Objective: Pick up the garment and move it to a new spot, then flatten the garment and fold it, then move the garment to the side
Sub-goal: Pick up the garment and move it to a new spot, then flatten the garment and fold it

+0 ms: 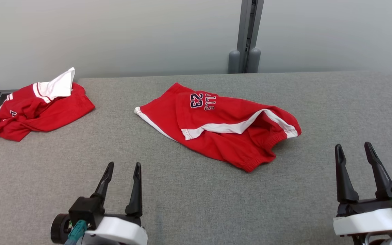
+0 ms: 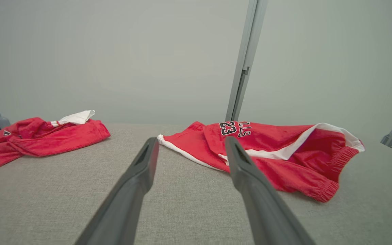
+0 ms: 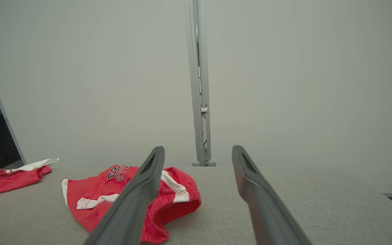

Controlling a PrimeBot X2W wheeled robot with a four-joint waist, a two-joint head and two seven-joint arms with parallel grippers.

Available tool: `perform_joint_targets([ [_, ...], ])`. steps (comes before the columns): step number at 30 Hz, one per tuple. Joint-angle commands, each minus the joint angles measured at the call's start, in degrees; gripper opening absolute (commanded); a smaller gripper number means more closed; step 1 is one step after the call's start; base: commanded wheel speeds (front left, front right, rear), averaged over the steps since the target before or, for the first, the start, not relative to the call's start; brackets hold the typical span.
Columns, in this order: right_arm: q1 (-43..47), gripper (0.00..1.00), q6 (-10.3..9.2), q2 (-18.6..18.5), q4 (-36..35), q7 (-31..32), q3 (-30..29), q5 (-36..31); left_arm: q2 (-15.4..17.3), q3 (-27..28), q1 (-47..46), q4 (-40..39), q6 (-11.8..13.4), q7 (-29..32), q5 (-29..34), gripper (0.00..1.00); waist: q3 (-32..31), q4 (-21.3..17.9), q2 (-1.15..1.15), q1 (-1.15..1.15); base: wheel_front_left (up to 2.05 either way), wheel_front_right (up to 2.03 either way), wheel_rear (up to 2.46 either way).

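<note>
Plainly you're at pickup: left gripper [image 1: 124,164] and right gripper [image 1: 353,145] gape wide, empty; reach for the red shorts [image 1: 223,132] at twelve o'clock.

On the table [image 1: 196,204], shorts [image 1: 223,132] lie centrally, a second garment [image 1: 46,112] at its left edge.

Looking obliquely down from the head across the surface [image 1: 196,211], and from each wrist low and close over it toward the back wall [image 2: 114,51], with the red shorts [image 1: 216,129] shared by all three.
</note>
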Motion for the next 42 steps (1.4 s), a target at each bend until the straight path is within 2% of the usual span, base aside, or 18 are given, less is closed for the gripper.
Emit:
perform_joint_targets([
  [1, 0.81, 1.0, 0.01, -0.33, 0.08, -0.31, 0.1, 0.65, -0.3, 1.65, 1.65, -0.7, -0.78, -0.12, 0.96, 1.0, -0.29, -0.01, 0.0, 0.0, 0.0, 0.0, 0.0],
  [9, 1.65, 1.0, 0.01, -0.33, 0.81, -0.31, 0.13, 1.86, -1.85, 5.91, 5.05, -1.68, -2.36, -0.13, 2.49, 1.0, -0.88, 0.03, 0.0, 0.0, 0.0, 0.0, 0.0],
  [20, 0.8, 1.0, 0.01, -0.34, 2.53, -0.31, 0.63, 2.89, -3.04, 8.02, 4.73, -0.7, -4.5, -0.12, 4.36, 1.0, -0.4, 0.51, 0.0, 0.0, 0.0, 0.0, 0.0],
  [31, 0.24, 1.0, 0.01, -0.34, 2.61, -0.31, 0.57, 2.64, -3.3, 8.59, 4.19, -0.4, -5.14, -0.13, 4.83, 1.0, 0.17, 0.51, 0.0, 0.0, 0.0, 0.0, 0.0],
  [42, -0.25, 1.0, 0.01, -0.34, 2.3, -0.31, 0.19, 2.69, -3.3, 7.85, 3.31, -0.19, -4.42, -0.13, 4.4, 1.0, 1.09, 0.6, 0.0, 0.0, 0.0, 0.0, 0.0],
])
